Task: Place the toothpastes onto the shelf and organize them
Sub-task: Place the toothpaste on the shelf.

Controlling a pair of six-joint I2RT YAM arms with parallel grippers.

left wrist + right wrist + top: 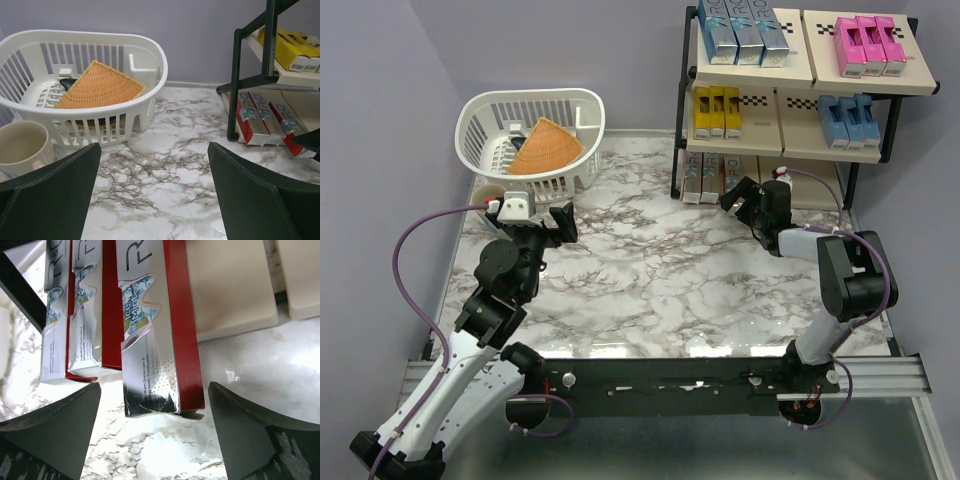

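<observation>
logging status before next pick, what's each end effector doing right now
left end effector: open, holding nothing
right end effector: open, empty, at the red toothpaste carton

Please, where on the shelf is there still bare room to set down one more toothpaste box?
Widest: the bottom tier's beige panel, right of the red cartons. Smaller: the middle tier between the yellow cartons and light blue cartons. Crowded: the top left panel, nearly filled by the silver-blue cartons.

Overhead view, left wrist low toward basket (pixel 100 122), right wrist close, sharing red toothpastes (pixel 150 335)
</observation>
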